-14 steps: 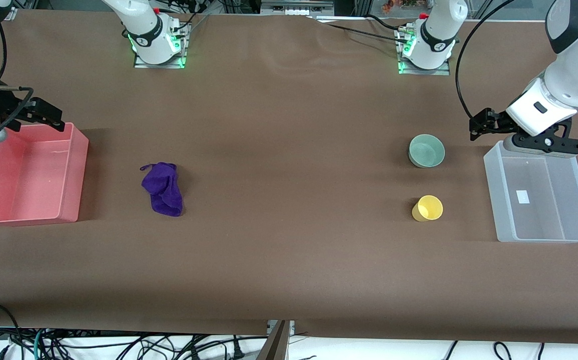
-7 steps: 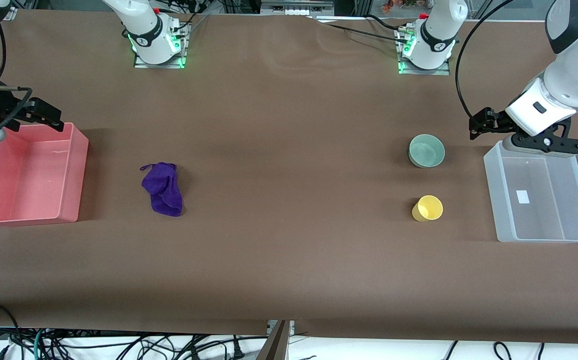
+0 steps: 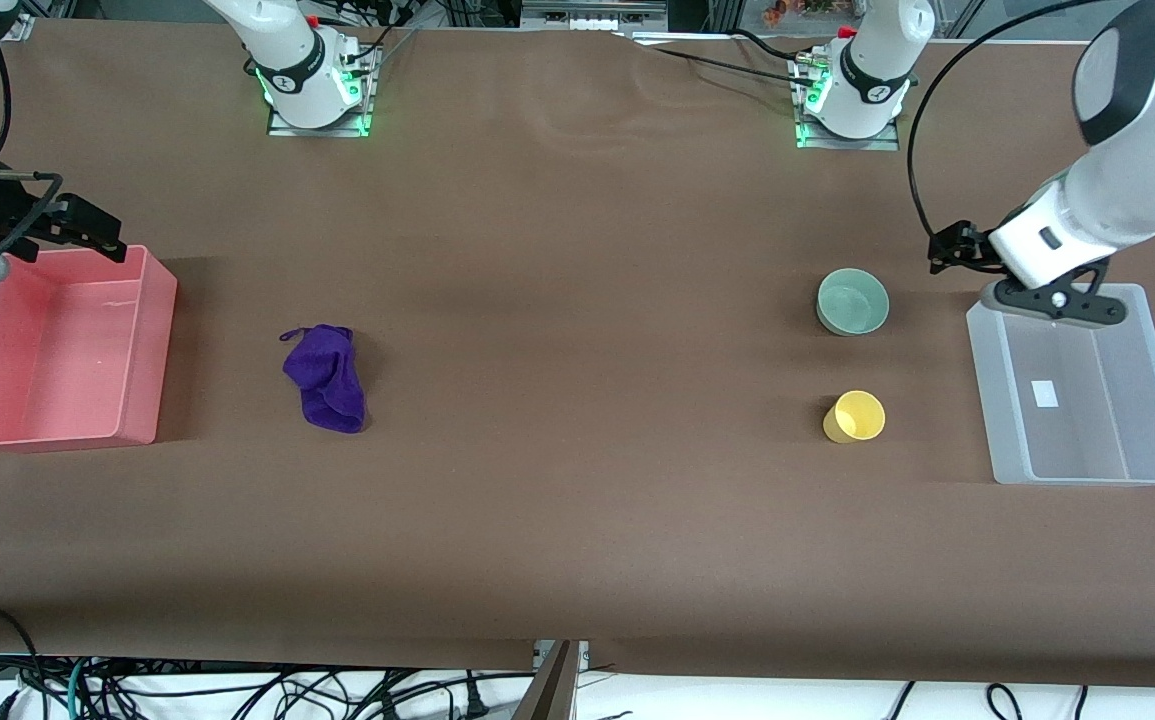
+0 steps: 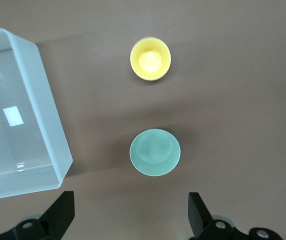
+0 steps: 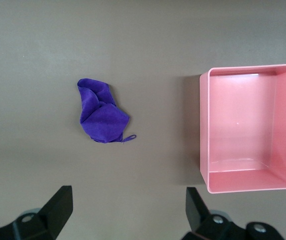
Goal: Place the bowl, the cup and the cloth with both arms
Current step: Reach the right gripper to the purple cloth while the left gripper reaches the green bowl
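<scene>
A wide table covered in plain brown sheeting (image 3: 577,300) carries three loose things and two bins. The small round pale mint-green glossy bowl (image 3: 852,301) stands upright toward the left arm's end of the table, and the small plain yellow tapered plastic cup (image 3: 854,416) stands upright nearer to the front camera than the bowl, apart from it; the left wrist view shows both from above, the bowl (image 4: 155,152) and the cup (image 4: 150,58) open-mouthed and empty. Beside them, at the left arm's end, sits a translucent whitish rectangular plastic bin (image 3: 1082,395), which holds nothing but a small pale label on its floor. The left arm's black two-finger gripper (image 3: 949,248) hangs in the air over the bare table just beside the bin's corner that lies farthest from the front camera, near the bowl, and its jaws stand wide apart, gripping nothing; in its own wrist view the two black fingers (image 4: 60,217) frame the bowl between them from above. Toward the right arm's end lies the small deep purple bunched fabric cloth (image 3: 325,377), flat on the table and well apart from the bowl and cup. Beside it, at that end, sits a pink rectangular plastic bin (image 3: 62,345), empty. The right arm's black two-finger gripper (image 3: 87,228) hangs over the pink bin's edge farthest from the front camera, its jaws likewise spread wide with nothing between them.
</scene>
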`<state>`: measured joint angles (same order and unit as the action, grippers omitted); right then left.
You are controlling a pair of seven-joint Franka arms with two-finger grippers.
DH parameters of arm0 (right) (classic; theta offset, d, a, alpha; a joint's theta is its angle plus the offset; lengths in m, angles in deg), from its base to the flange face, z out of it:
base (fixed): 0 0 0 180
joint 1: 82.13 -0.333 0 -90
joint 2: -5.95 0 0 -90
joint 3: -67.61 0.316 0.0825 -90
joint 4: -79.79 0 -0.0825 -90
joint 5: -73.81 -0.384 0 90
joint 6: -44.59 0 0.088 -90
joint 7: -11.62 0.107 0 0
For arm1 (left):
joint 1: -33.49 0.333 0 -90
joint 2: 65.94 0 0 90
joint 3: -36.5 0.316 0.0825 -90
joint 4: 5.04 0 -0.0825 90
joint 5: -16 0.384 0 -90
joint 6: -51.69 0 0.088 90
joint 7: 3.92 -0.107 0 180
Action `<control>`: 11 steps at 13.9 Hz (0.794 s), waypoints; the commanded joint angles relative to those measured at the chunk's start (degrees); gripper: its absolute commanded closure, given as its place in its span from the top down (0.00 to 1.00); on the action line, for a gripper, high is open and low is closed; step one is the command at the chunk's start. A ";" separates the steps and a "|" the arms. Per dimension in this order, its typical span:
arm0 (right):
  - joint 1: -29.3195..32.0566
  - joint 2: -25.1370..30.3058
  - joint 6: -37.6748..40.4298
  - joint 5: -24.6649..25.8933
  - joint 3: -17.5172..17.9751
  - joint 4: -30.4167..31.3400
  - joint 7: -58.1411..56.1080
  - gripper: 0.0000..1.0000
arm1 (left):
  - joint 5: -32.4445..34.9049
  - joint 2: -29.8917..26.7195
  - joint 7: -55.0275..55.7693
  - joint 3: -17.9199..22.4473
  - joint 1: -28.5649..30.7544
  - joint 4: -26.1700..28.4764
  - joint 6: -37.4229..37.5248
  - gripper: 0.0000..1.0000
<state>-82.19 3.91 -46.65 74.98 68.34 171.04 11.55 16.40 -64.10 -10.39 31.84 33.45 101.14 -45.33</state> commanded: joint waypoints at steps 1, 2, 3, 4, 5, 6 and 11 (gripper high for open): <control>0.24 0.01 1.07 0.59 0.50 -1.16 0.51 1.00 | -0.94 0.80 -3.45 -0.35 0.21 4.88 -5.42 1.00; 0.24 0.01 1.07 0.59 0.50 -1.16 0.51 1.00 | -0.67 0.72 -4.68 -0.44 -0.13 8.13 -9.72 1.00; 0.24 0.01 1.07 0.59 0.50 -1.16 0.59 1.00 | -0.67 0.71 -6.17 -0.44 -0.31 11.30 -13.68 1.00; 0.24 0.01 1.07 0.59 0.50 -1.16 0.77 1.00 | -0.67 0.71 -7.75 -0.44 -0.31 14.63 -17.98 1.00; 0.24 0.10 1.15 0.51 0.50 -1.08 0.68 1.00 | -0.67 0.63 -10.03 -0.44 -0.05 17.89 -22.20 1.00; 0.15 0.10 1.15 0.50 0.59 -0.90 1.12 1.00 | -0.67 0.71 -12.05 -0.44 0.21 21.14 -26.85 1.00; 0.24 0.01 -2.08 0.59 0.94 5.06 0.68 1.00 | -0.67 6.06 -25.23 -0.44 0.30 27.85 -36.73 1.00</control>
<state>-82.23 3.66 -46.76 74.97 68.73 172.56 11.60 16.40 -59.82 -29.35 31.41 33.40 128.36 -80.01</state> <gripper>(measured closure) 0.000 0.000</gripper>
